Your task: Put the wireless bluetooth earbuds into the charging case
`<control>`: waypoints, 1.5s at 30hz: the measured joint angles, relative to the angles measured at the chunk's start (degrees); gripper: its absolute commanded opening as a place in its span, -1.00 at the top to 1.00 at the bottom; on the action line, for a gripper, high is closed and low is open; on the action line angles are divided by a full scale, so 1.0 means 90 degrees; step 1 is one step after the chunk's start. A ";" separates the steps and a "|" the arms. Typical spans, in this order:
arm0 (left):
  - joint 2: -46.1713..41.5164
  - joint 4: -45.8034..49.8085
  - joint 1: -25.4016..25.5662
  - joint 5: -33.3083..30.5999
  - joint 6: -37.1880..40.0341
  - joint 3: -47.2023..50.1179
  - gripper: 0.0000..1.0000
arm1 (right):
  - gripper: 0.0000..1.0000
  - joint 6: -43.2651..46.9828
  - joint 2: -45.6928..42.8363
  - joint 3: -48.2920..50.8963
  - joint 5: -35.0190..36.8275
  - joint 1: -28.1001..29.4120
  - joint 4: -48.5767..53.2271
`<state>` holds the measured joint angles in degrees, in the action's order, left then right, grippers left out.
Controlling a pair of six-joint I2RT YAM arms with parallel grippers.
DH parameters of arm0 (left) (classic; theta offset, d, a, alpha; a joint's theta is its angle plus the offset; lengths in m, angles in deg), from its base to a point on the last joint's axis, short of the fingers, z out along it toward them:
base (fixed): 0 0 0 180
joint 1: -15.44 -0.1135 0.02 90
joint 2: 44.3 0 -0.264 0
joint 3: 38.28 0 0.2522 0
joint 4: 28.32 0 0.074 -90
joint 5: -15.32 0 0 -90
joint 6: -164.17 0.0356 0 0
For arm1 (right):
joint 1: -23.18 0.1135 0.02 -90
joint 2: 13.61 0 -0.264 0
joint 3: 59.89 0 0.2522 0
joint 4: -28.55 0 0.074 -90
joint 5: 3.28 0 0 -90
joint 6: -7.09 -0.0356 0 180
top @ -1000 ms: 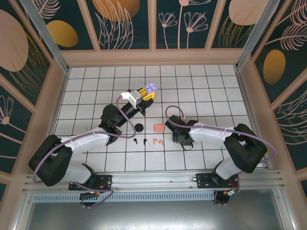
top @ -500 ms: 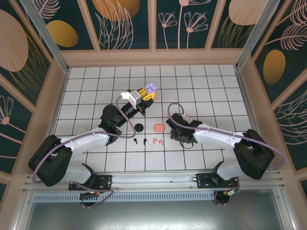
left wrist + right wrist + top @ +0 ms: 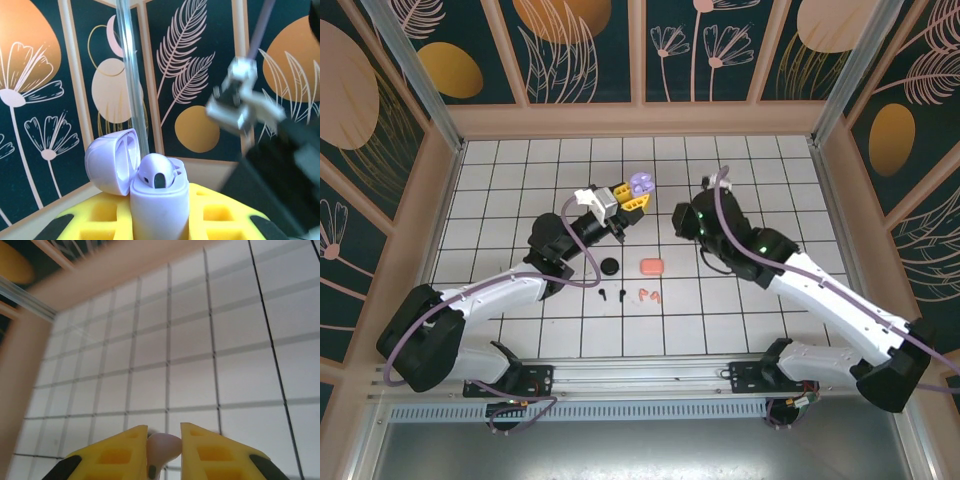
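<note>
My left gripper (image 3: 630, 194) is shut on the lavender charging case (image 3: 640, 184) and holds it above the table. In the left wrist view the case (image 3: 158, 205) stands upright between the yellow fingers (image 3: 100, 215) with its lid (image 3: 110, 162) swung open, and one lavender earbud (image 3: 157, 173) sits in it. My right gripper (image 3: 164, 446) is shut on a second lavender earbud (image 3: 163, 448), pinched between its yellow fingers (image 3: 216, 456). From above, the right gripper (image 3: 683, 222) hangs just right of the case, apart from it.
On the tiles below lie a black case (image 3: 610, 265), a coral-pink case (image 3: 652, 265), two black earbuds (image 3: 612, 295) and two pink earbuds (image 3: 649, 295). Wooden walls (image 3: 640, 120) ring the white tiled floor. The blurred right arm (image 3: 265, 150) looms close in the left wrist view.
The right arm has risen from the tiles beside the coral-pink case and swung up and back toward the lavender case. The left arm has hardly moved.
</note>
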<state>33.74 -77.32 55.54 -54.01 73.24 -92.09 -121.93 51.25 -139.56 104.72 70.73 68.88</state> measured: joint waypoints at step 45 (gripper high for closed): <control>0.0406 0.0289 -0.0002 0.0605 -0.0267 -0.0527 1.00 | 0.62 0.2467 0.0503 -0.1358 -0.1030 0.0027 -0.0695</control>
<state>37.39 -74.72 55.52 -48.57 70.83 -96.84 -99.73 55.78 -151.77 95.45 70.97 62.63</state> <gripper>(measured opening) 0.213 0.196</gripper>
